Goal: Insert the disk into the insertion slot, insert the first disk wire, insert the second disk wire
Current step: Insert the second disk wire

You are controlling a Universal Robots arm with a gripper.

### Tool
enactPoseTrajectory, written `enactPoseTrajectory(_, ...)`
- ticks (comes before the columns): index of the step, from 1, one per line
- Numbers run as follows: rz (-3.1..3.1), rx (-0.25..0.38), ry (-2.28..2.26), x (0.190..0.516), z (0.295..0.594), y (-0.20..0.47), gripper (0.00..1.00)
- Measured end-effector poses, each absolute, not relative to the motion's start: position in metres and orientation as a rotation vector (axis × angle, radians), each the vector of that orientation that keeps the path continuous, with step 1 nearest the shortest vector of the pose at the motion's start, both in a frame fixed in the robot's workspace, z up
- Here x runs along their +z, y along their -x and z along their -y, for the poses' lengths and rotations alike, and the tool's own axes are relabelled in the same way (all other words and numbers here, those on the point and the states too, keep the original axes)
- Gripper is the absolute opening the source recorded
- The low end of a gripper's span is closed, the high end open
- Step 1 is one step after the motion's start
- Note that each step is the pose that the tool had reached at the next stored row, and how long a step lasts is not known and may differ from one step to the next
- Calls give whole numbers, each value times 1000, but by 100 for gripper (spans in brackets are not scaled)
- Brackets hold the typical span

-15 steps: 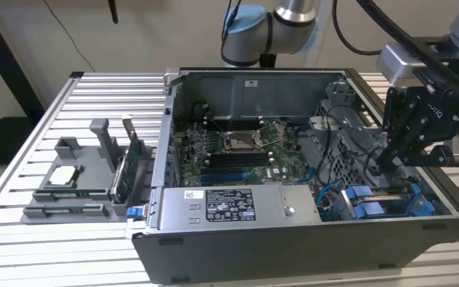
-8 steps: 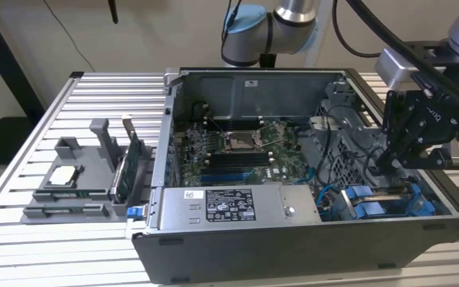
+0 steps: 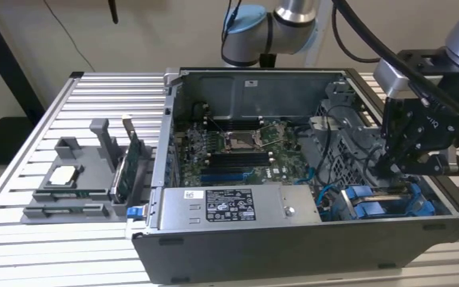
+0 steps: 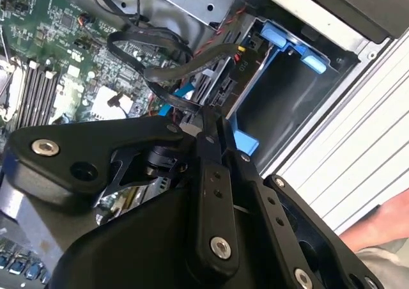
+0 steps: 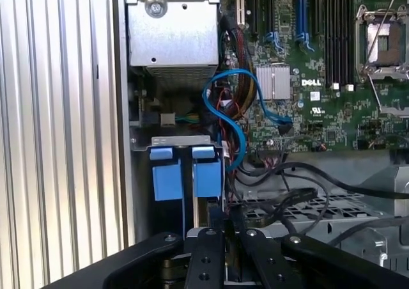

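In the exterior view my gripper (image 3: pixel 389 172) reaches down into the open computer case at that view's right, just above the insertion slot (image 3: pixel 443 210). The disk (image 4: pixel 281 103) sits in the slot, its flat dark side framed by the bright blue carrier (image 3: pixel 365 200) (image 5: pixel 167 179). In both wrist views the gripper (image 4: pixel 206 114) (image 5: pixel 227 224) has its fingers pressed close together at the disk's connector end, shut on a small black wire plug that is mostly hidden. A black wire with red and yellow strands (image 4: pixel 238 51) meets the disk's end. A blue wire (image 5: pixel 238 126) loops nearby.
The grey labelled power-supply box (image 3: pixel 229 206) lies beside the bay, and the motherboard (image 3: pixel 229 146) fills the case middle. Loose black cables (image 4: pixel 150 46) hang around the fingers. A grey stand (image 3: pixel 74 179) with parts sits on the slatted table (image 3: pixel 22 239). A hand (image 4: pixel 377 228) rests outside the case.
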State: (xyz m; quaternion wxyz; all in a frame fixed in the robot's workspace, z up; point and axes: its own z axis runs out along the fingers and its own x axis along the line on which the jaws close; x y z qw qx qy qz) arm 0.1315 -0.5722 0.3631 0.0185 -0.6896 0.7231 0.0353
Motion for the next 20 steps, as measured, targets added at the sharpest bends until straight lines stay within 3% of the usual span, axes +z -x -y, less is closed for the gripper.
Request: enactPoseTrajectory(20,-2236,125,2136,349,576,-143,16)
